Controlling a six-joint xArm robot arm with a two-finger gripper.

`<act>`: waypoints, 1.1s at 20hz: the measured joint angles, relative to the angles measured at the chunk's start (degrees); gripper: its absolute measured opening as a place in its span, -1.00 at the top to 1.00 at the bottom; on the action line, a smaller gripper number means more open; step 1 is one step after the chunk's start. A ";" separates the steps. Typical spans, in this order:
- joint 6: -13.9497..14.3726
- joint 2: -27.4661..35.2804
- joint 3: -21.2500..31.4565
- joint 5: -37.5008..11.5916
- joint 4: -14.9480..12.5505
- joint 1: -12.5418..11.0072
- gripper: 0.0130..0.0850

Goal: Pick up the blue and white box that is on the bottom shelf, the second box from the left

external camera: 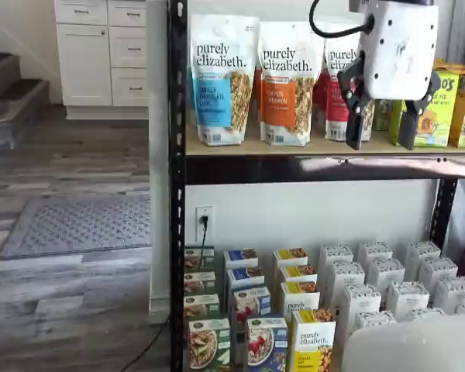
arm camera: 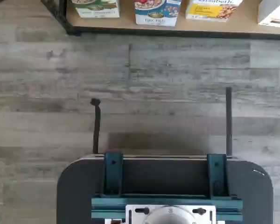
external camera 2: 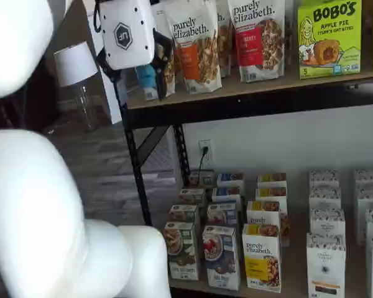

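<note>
The blue and white box (arm camera: 156,11) stands upright at the front edge of the bottom shelf (arm camera: 177,32), between a green-and-white carton and a yellow-and-white one. It shows in both shelf views (external camera: 265,345) (external camera 2: 221,256), at the front of a row of like boxes. My gripper (external camera: 382,142) hangs high up, level with the upper shelf and far above the box. Its two black fingers (external camera: 356,108) stand apart with a plain gap, and nothing is in them. In a shelf view the gripper (external camera 2: 138,84) shows mostly as its white body.
The green-and-white carton (external camera: 208,345) and the yellow-and-white carton (external camera: 311,341) flank the box. Several white cartons (external camera: 384,275) fill the right. Granola bags (external camera: 221,77) line the upper board. A black post (external camera: 177,186) stands left. My white arm (external camera 2: 37,205) fills the foreground. A dark mount (arm camera: 163,186) rests over the floor.
</note>
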 joint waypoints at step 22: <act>1.54 -4.71 10.22 -9.99 -1.53 2.11 -1.00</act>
